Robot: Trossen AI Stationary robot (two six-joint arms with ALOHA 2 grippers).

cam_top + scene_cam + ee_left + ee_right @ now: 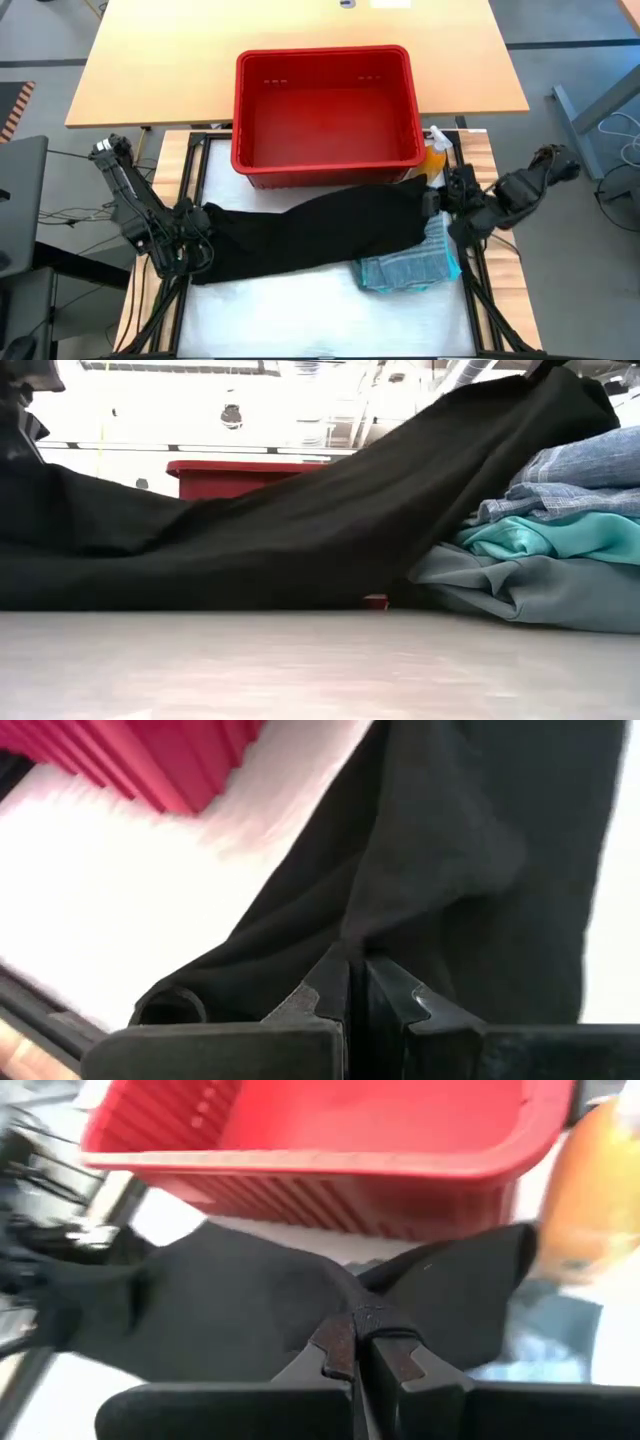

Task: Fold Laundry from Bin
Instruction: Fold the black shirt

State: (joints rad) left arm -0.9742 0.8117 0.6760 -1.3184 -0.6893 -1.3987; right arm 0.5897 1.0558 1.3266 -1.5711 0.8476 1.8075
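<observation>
Left gripper (355, 982): fingers pressed together on one end of the black garment (310, 235), at the table's left side, in front of the bin's left corner.
Right gripper (362, 1348): fingers pinched shut on the garment's other end, at the table's right side, beside the orange bottle (436, 158).
Black garment: stretched between both grippers across the white table (300, 310); in the low view it rises from the surface toward the right end, which is lifted over the pile.
Pile (560, 540): folded laundry stacked under the garment's right end, grey-green at the bottom, teal above, blue-grey striped cloth on top.
Bin (325, 115): red, nothing inside, standing just behind the garment, straddling the wooden desk (150, 60) and the work table.
</observation>
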